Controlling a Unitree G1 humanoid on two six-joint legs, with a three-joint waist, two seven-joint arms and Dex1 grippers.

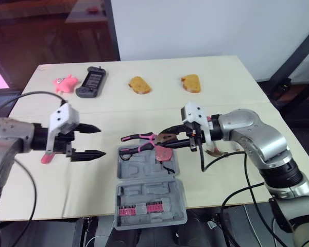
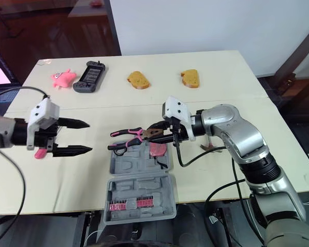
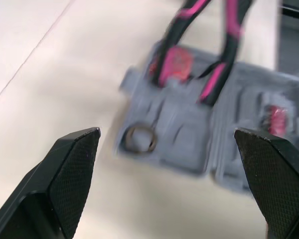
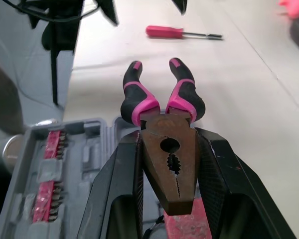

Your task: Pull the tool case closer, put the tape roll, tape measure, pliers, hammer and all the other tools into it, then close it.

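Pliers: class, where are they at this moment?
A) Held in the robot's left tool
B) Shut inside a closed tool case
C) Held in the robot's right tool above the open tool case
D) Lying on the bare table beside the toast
C: the right tool clamps the pliers by their metal head, with the pink handles reaching out over the open tool case.

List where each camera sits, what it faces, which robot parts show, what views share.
Left eye view: head, down over the table; both arms, left gripper open, right gripper clamping pliers by the tool case.
Right eye view: head, same scene.
Left wrist view: left wrist, past its fingers toward the case.
Right wrist view: right wrist, along its fingers gripping the pliers; screwdriver beyond.
Shared: pliers and case.
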